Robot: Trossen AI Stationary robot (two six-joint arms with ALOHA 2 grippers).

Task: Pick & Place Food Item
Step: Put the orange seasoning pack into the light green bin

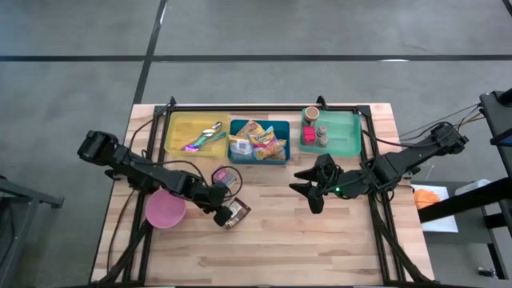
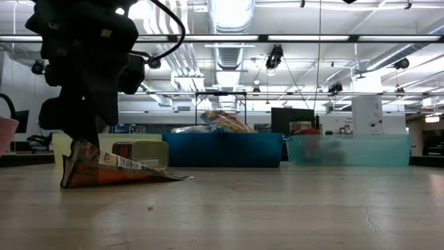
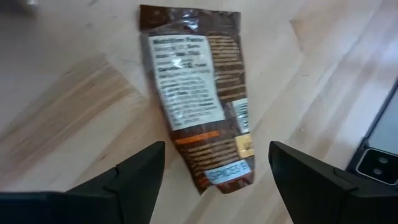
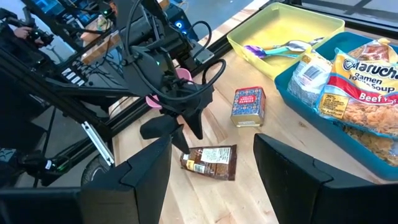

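Low view shows a brown snack packet (image 2: 111,170) lying flat on the wooden table (image 2: 277,208) nearest the camera, with the left gripper (image 2: 83,132) hanging right over its raised end. Seen from the left wrist, the packet (image 3: 199,99) lies label side up between and just ahead of the two dark fingers (image 3: 134,174), which stand wide apart and do not touch it. From above, the left gripper (image 1: 222,210) sits at the packet's (image 1: 238,213) edge, jaws spread, holding nothing. Just beside it on the left stands a pink cup (image 1: 166,210), and just behind the packet lies a small red tin (image 1: 225,176).

Further right, the right gripper (image 1: 314,192) hovers over bare table, well apart from the packet, its fingers (image 4: 298,168) parted and empty.

Along the far edge of the table sit three trays in a row: a yellow tray (image 1: 178,134) with spoons (image 1: 204,138), a blue tray (image 1: 282,141) with noodle packs (image 1: 258,141), and a green tray (image 1: 346,134) holding small jars (image 1: 314,128).
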